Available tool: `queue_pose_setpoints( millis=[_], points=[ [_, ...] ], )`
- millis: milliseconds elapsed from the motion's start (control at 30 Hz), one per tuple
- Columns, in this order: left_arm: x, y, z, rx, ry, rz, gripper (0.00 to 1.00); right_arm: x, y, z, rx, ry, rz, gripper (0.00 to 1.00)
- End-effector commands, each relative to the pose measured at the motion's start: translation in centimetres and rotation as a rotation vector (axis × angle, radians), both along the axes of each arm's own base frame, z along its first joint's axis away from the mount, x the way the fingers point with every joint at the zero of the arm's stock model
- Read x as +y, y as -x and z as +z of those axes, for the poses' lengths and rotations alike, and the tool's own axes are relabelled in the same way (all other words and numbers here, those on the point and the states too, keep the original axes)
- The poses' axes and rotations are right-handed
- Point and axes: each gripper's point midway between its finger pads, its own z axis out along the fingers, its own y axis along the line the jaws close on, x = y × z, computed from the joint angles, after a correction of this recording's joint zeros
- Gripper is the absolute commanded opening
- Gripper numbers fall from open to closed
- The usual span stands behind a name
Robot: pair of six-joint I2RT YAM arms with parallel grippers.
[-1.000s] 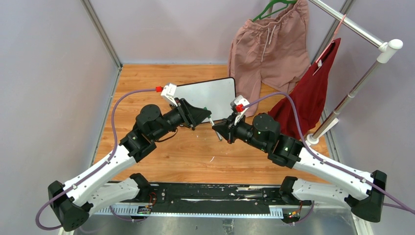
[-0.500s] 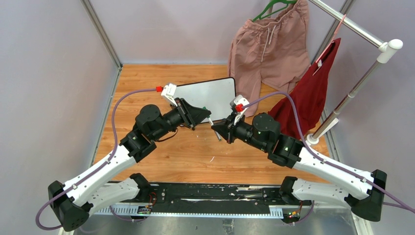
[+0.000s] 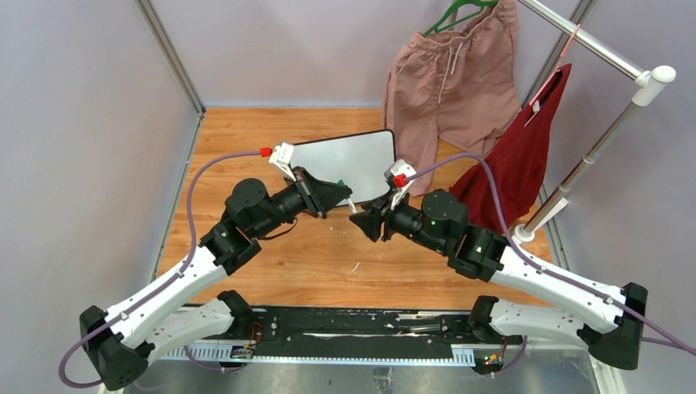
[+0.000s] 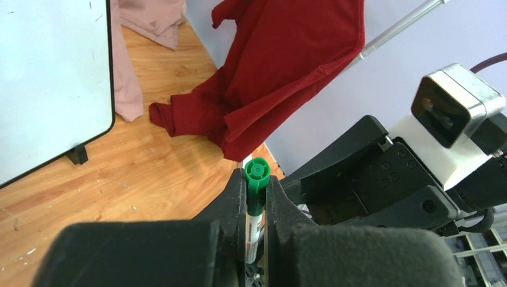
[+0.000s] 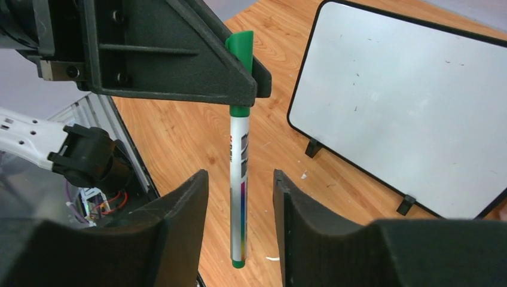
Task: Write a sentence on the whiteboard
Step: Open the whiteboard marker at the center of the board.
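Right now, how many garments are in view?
2. Pink shorts hang at the back, right of the whiteboard; a red shirt hangs from the rack further right. More could be hidden out of frame.

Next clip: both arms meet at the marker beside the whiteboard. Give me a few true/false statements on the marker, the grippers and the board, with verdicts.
1. The whiteboard carries no writing. True.
2. The left gripper is shut on the green-capped marker. True.
3. The right gripper is clamped on the marker's barrel. False: its jaws stand open on either side of the barrel, not touching it.
4. The marker lies flat on the table. False: it hangs upright from the left gripper, clear of the wood.
5. A dark red garment hangs on the right side of the table. True.
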Motion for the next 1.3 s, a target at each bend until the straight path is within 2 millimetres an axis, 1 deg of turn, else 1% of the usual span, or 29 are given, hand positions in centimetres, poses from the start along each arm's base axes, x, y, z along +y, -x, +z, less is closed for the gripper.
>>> queue_pose_setpoints(
  millis=[0, 67, 167, 233, 433, 667, 733, 767, 1033, 1100, 1133, 1267],
  points=[
    [0.5, 0.6, 1.0, -0.038, 0.031, 0.001, 0.0, 0.7, 0.5, 3.1, 0.003, -0.1, 0.012, 0.57],
    [0.8, 0.9, 1.2, -0.047, 0.041, 0.002, 0.0, 0.8, 0.5, 3.5, 0.017, -0.107, 0.012, 0.62],
    [1.4, 1.3, 1.5, -0.057, 0.062, 0.013, 0.0, 1.1, 0.6, 4.1, 0.031, -0.121, 0.023, 0.62],
    [1.7, 1.5, 1.6, -0.061, 0.074, 0.017, 0.0, 1.6, 1.2, 4.5, 0.045, -0.132, 0.068, 0.62],
    [2.1, 2.1, 2.2, -0.071, 0.098, 0.012, 0.0, 2.8, 1.6, 4.6, 0.085, -0.14, 0.109, 0.56],
    [2.3, 2.4, 2.7, -0.075, 0.114, 0.011, 0.0, 3.2, 1.5, 4.2, 0.105, -0.128, 0.114, 0.53],
    [2.3, 2.5, 2.7, -0.075, 0.117, 0.006, 0.0, 3.2, 1.4, 3.9, 0.11, -0.122, 0.111, 0.49],
    [2.3, 2.6, 2.8, -0.078, 0.117, 0.004, 0.0, 3.2, 1.4, 3.8, 0.113, -0.121, 0.11, 0.46],
    [2.8, 2.3, 3.0, -0.076, 0.132, 0.034, 0.0, 3.0, 1.8, 3.1, 0.115, -0.113, 0.118, 0.13],
    [2.9, 2.2, 3.5, -0.076, 0.146, 0.044, 0.0, 2.7, 1.9, 2.7, 0.119, -0.108, 0.114, 0.03],
    [3.0, 2.1, 3.8, -0.078, 0.154, 0.052, 0.0, 2.5, 1.9, 2.4, 0.122, -0.107, 0.11, 0.0],
    [3.9, 1.6, 5.4, -0.1, 0.182, 0.106, 0.0, 1.8, 2.2, 1.7, 0.131, -0.106, 0.101, 0.0]
  ],
)
